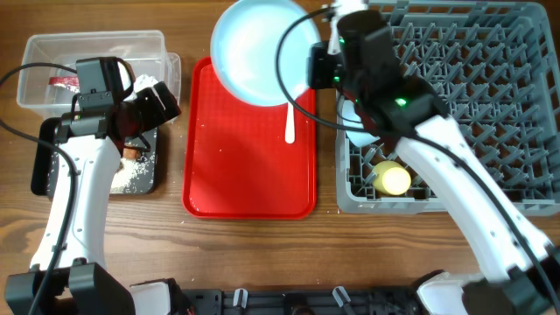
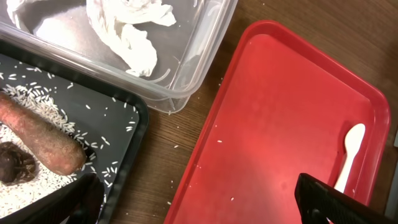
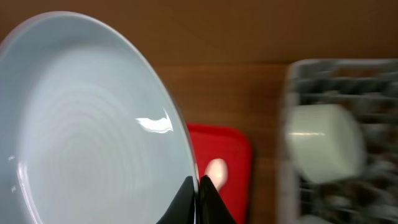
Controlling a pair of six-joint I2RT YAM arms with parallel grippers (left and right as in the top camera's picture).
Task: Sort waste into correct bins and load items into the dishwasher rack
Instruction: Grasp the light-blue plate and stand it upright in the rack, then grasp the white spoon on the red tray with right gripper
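The right tool (image 3: 198, 196) is closed tightly on the rim of the pale blue plate (image 1: 261, 48). It holds the plate tilted over the far end of the red tray (image 1: 249, 175), just beside the left wall of the dishwasher rack (image 1: 472, 96). The white spoon (image 1: 290, 122) lies on the red tray, near its right side, with the bowl end toward the far edge. Inside the rack, a yellow cup (image 1: 394, 179) lies in the near left corner, and the right wrist view shows a pale bowl (image 3: 323, 143) there too, but it is blurred. The left tool (image 2: 198, 186) has its fingers wide apart and grips nothing; it hangs over the gap between the black tray (image 2: 118, 134) and the red tray. In the black tray are a brown stick (image 2: 43, 140), a dark crumb (image 2: 15, 168) touching it, and many rice grains (image 2: 37, 99) scattered around. The clear tub (image 1: 96, 39) stands on the desk (image 1: 262, 254) just behind the black tray, and it contains crumpled white tissue (image 2: 134, 37) and a red-and-white wrapper (image 1: 63, 81).
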